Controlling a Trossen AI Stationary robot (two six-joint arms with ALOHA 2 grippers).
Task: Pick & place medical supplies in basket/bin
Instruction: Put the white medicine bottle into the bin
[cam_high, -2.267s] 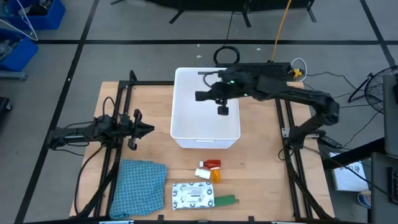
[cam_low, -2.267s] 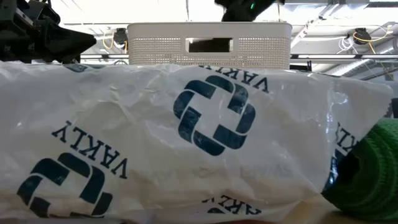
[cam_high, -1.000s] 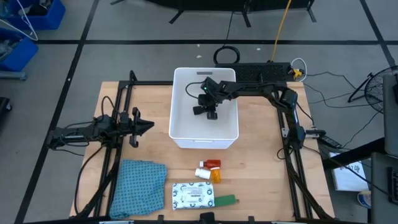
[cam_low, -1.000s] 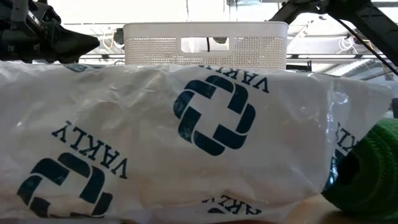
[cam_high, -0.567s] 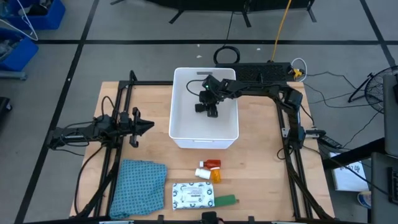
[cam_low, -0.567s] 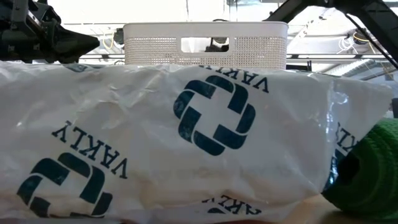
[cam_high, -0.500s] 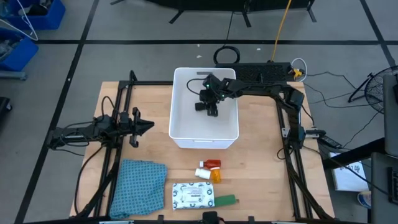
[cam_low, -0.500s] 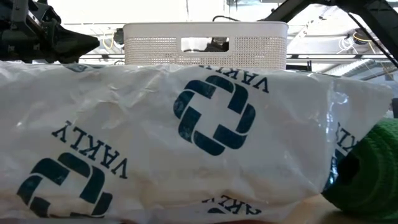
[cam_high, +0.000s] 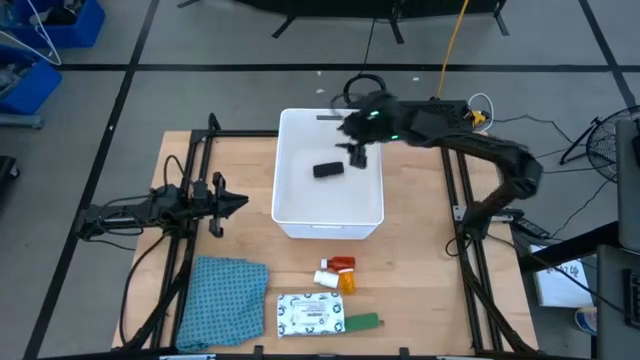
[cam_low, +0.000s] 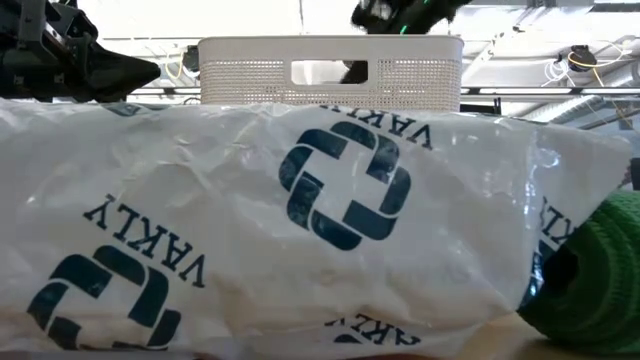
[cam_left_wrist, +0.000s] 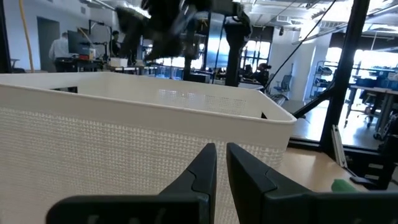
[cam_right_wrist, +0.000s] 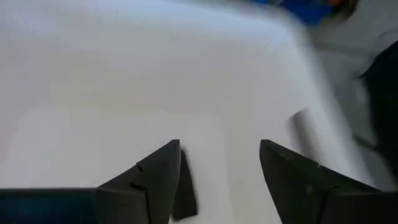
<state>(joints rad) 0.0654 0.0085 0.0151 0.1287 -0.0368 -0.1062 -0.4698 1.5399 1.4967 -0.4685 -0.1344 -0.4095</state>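
- Left gripper (cam_high: 238, 205) sits at the middle left of the high view, over the wooden table (cam_high: 420, 260), well apart from the bin; in the left wrist view its two dark fingers (cam_left_wrist: 205, 168) stand nearly together with only a thin gap between them and nothing in it
- Teal-blue cloth (cam_high: 220, 300) lies crumpled at the lower left of the high view, just beside the packet
- White bin (cam_high: 290, 215) stands at the centre of the high view; a black oblong (cam_high: 327, 170) lies loose on its floor, nearer its far wall; in the low view the bin's perforated wall and handle slot (cam_low: 330, 71) show at top centre behind the packet
- Flat white packet (cam_high: 308, 314) with green-black print lies at the lower centre of the high view; it fills most of the low view
- A tiny white piece (cam_high: 327, 277) and orange/red pieces (cam_high: 343, 264) lie between the bin and the packet; a green oblong (cam_high: 362, 322) lies just beside the packet's right end
- Right gripper (cam_high: 358, 152) hangs over the bin's upper right part, just beside the black oblong and apart from it; in the right wrist view its fingers (cam_right_wrist: 158, 171) are spread wide and hold nothing
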